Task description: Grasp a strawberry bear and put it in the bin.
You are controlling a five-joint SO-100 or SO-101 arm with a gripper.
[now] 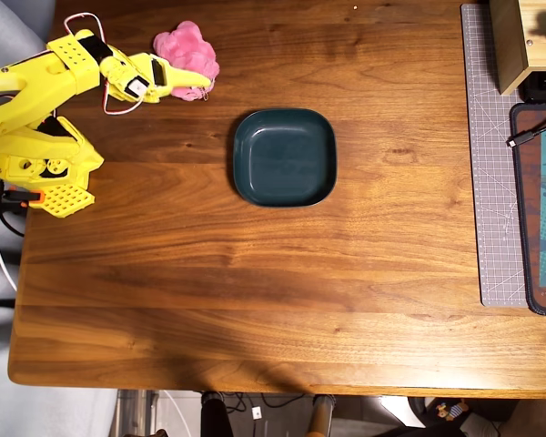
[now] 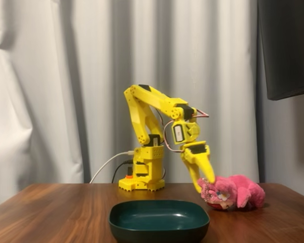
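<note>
The strawberry bear (image 1: 189, 47) is a fluffy pink plush lying on the table at the far left in the overhead view, and at the right in the fixed view (image 2: 238, 191). My yellow gripper (image 1: 184, 80) reaches down onto its near side, fingers pressed into the fur; in the fixed view the gripper (image 2: 206, 181) meets the bear's left end. The jaws look closed on the plush, which rests on the table. The bin (image 1: 284, 157) is a dark teal square dish, empty, to the right of the bear; it stands in front in the fixed view (image 2: 159, 220).
The arm's yellow base (image 1: 38, 164) is clamped at the table's left edge with cables beside it. A grey cutting mat (image 1: 493, 155), a wooden box (image 1: 526, 41) and a dark pad (image 1: 541, 205) lie at the right edge.
</note>
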